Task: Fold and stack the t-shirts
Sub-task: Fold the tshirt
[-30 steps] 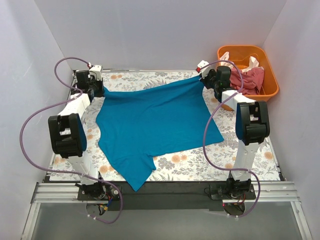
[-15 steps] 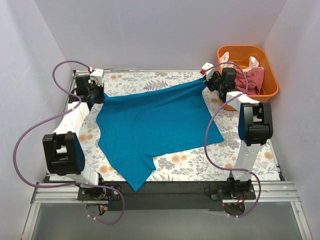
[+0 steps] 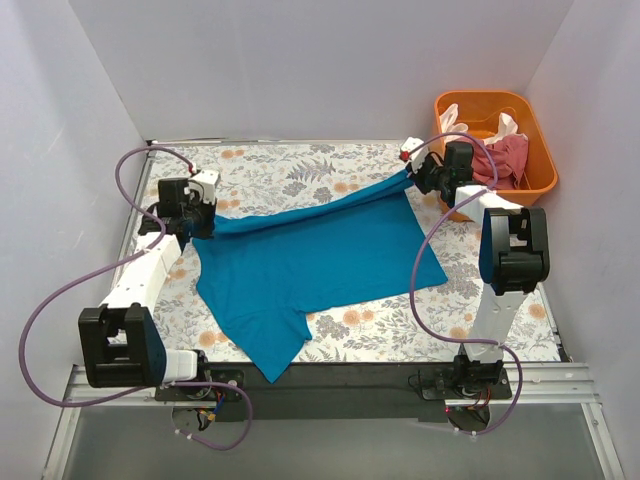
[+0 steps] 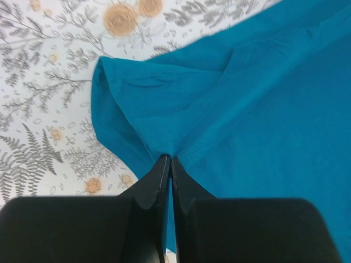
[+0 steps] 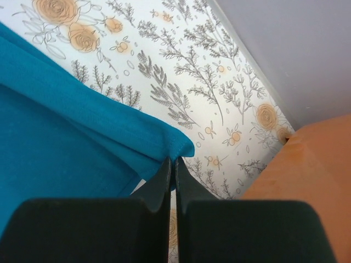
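At nine o'clock, clenched a corner of the teal t-shirt [image 3: 320, 255], spread at centre, in the left gripper [image 3: 207, 220], forearm outstretched; at two o'clock, clamped another in the right gripper [image 3: 411, 175], elbow raised.

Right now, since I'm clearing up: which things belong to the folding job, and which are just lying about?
Job: teal-blue t-shirt, pinched by left gripper and right gripper; pink-red t-shirt and cream-white t-shirt.
Lying about: orange tub, floral table.

Plain white walls [image 3: 320, 70]; a floral-patterned table [image 3: 300, 165]; even light.
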You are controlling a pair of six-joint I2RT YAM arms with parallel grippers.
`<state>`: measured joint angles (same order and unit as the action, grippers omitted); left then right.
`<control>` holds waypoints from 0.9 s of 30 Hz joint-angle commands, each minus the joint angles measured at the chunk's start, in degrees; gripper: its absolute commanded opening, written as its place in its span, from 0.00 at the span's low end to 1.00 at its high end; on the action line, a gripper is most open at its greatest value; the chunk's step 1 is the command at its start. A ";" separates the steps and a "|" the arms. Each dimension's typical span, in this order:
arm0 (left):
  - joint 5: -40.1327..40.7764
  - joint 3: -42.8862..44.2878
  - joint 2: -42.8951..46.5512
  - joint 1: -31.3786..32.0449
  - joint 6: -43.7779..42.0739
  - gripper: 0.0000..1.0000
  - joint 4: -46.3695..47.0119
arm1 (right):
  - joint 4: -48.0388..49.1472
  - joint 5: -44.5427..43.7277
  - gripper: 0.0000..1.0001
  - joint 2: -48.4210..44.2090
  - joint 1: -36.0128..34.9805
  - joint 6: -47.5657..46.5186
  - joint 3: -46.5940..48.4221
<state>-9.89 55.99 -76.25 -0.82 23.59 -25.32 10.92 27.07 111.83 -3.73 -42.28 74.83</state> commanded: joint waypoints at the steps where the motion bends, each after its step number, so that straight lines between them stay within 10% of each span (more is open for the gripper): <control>1: 2.24 -1.93 0.84 2.40 -1.80 0.00 -1.57 | -3.70 0.70 0.01 -1.62 0.56 -4.03 -0.12; 7: 1.11 -4.48 -0.75 3.98 -2.76 0.07 -4.99 | -8.36 -0.17 0.01 -1.27 0.65 -8.78 -0.65; 13: -3.20 -2.47 1.72 3.55 -3.65 0.42 -8.42 | -16.80 -4.83 0.32 -1.44 0.74 -8.70 3.21; 17: -4.44 2.80 -2.14 -1.18 -0.49 0.45 -10.18 | -23.91 -3.96 0.71 -3.81 0.91 -8.96 6.11; 27: -2.15 11.94 -20.68 -5.95 9.01 0.28 -8.95 | -36.49 -2.81 0.49 4.71 -2.77 -4.21 20.26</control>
<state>-12.78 65.21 -93.62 -6.66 28.95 -33.36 -20.34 24.43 113.40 -4.62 -48.25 91.61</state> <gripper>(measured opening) 0.308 0.509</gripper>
